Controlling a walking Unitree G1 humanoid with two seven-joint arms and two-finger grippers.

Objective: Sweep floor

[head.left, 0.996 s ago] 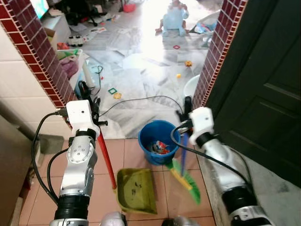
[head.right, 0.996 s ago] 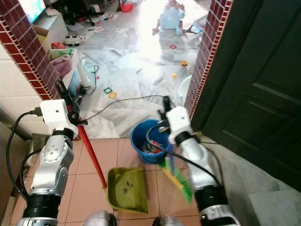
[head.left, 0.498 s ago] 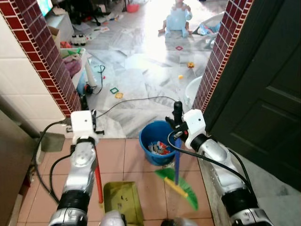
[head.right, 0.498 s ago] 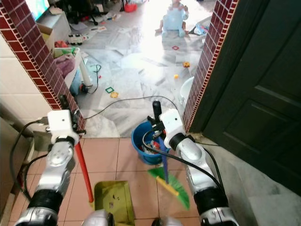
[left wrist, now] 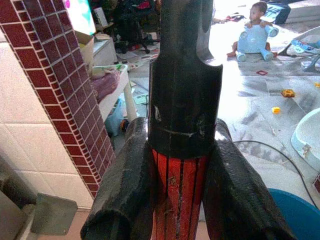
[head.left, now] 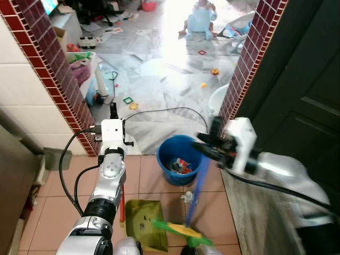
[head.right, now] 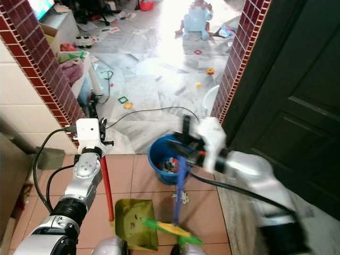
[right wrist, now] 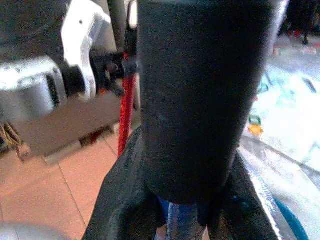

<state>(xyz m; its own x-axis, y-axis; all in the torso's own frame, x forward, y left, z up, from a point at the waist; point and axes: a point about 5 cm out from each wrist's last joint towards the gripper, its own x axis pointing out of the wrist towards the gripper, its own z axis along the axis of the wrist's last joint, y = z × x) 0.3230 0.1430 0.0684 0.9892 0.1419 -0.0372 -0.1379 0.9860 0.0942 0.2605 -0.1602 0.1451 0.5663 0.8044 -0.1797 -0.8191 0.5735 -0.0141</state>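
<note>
Left gripper (left wrist: 175, 200): fingers (left wrist: 125, 190) pinched on the red dustpan handle (head.left: 121, 202), held upright beside the brick pillar (head.left: 58, 69).

Dustpan (head.left: 139, 215): olive-green, flat on the terracotta floor tiles (head.left: 58, 212), mouth facing the broom.

Broom head (head.left: 178, 232): green bristles touching the pan's lip, at the frame's lower edge.

Debris (head.left: 187, 197): a pale scrap on the tile between pan and bucket.

Bucket (head.left: 178, 159): blue, holding rubbish, just beyond the broom.

Right gripper (right wrist: 187, 210): clamped round the blue broom stick (head.left: 195, 186); arm blurred.

Cable (head.left: 159, 112): black, trailing over the marble floor.

Risk, as judged: a fast stroke could flick the scrap past the pan, or knock the pan askew on its single upright handle.
</note>
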